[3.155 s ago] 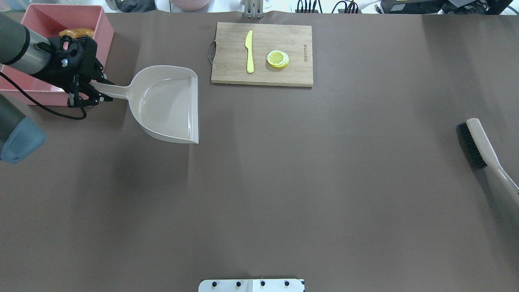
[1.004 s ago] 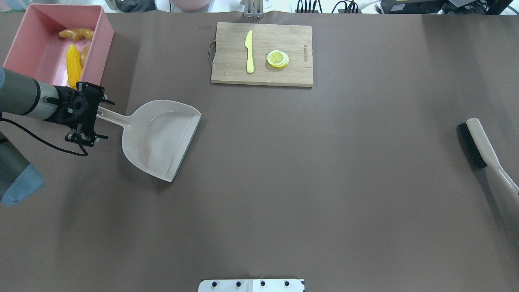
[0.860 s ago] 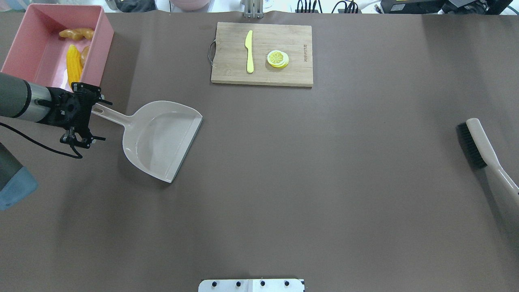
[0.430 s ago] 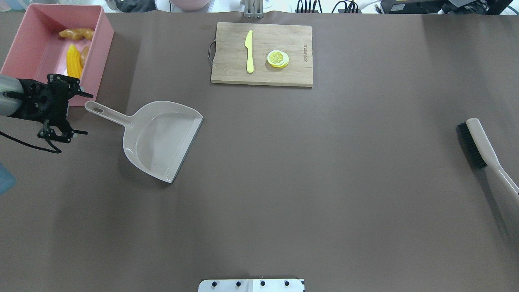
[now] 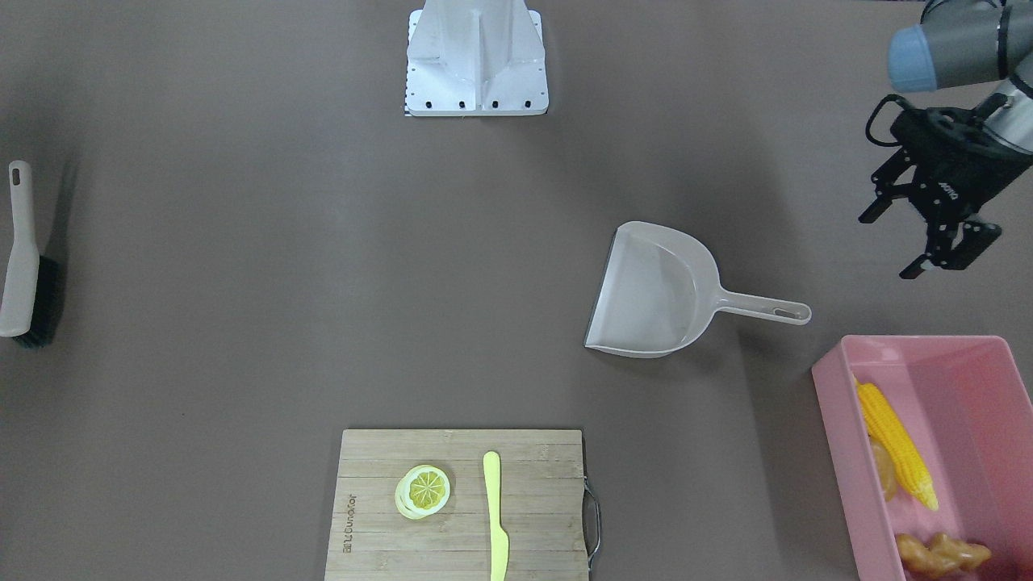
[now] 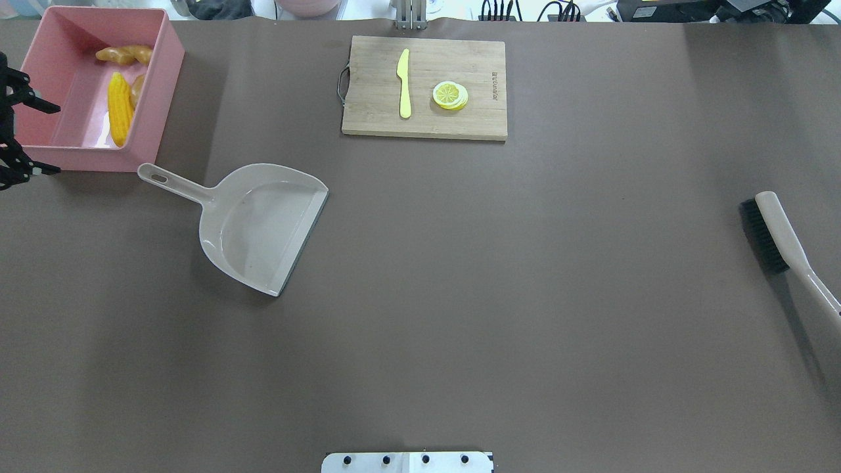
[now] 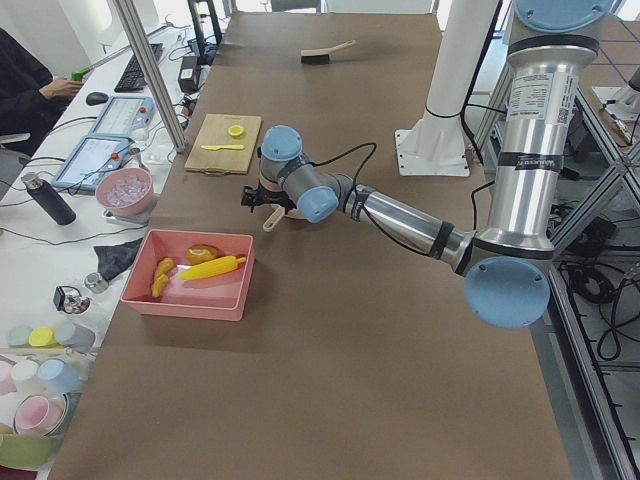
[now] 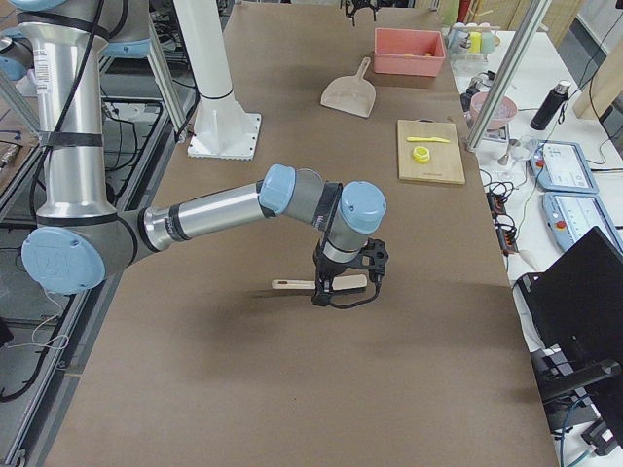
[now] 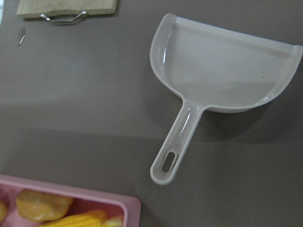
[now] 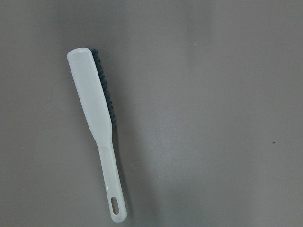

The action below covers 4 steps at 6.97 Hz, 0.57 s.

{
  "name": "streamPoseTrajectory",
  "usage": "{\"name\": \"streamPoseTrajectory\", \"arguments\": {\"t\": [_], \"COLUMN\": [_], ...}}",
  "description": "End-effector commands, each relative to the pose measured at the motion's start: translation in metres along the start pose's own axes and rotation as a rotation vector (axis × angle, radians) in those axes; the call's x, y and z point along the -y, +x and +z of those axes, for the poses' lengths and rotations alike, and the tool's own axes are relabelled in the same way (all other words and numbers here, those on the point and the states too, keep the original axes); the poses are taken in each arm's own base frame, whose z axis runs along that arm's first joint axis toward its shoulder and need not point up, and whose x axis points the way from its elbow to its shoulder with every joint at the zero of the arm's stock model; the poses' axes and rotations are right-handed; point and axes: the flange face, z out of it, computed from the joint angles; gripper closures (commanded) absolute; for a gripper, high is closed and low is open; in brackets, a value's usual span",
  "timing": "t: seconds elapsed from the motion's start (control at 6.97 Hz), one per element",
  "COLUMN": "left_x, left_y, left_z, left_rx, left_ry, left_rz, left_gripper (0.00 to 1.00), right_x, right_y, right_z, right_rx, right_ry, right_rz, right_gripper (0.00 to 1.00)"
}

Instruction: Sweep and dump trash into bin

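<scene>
All three trash items lie inside the pink bin [image 6: 85,159]: the corn cob [image 6: 119,108] lengthwise, the potato [image 6: 138,90] between it and the wall on the dustpan's side, the ginger root [image 6: 123,54] at the end away from the robot. The dustpan [image 6: 263,226] lies empty and flat on the counter, its handle tip just beside the bin's near corner. The left hand [image 5: 886,247] is near the bin, jaws spread wide, holding nothing. The right hand [image 8: 343,290] hovers over the brush [image 6: 765,236], well apart from the bin; it is wide open. Judged from this layout, sweeping and dumping are done; at most, withdrawal of the arms is left.
</scene>
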Motion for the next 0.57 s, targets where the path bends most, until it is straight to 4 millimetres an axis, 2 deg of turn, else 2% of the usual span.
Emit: {"name": "streamPoseTrajectory", "arguments": {"t": [0.0, 0.14, 0.29, 0.43], "left_x": [-0.034, -0.062, -0.091, -0.102], "left_y": [-0.025, -0.027, -0.017, -0.016], "left_z": [-0.063, -0.086, -0.091, -0.097], "left_rx": [0.092, 0.116, 0.093, 0.115], "left_ry": [0.008, 0.022, 0.030, 0.021], "left_rz": [-0.313, -0.538, -0.691, -0.713], "left_gripper": [0.02, 0.02, 0.02, 0.02], "right_x": [-0.020, -0.025, -0.027, -0.024], "right_y": [0.020, 0.026, 0.030, 0.028], "right_z": [-0.017, -0.016, -0.018, -0.026], "right_rx": [0.014, 0.017, 0.021, 0.023], "right_ry": [0.047, 0.052, 0.059, 0.074], "right_rz": [0.039, 0.051, 0.061, 0.073], "right_gripper": [0.00, 0.00, 0.00, 0.00]}}
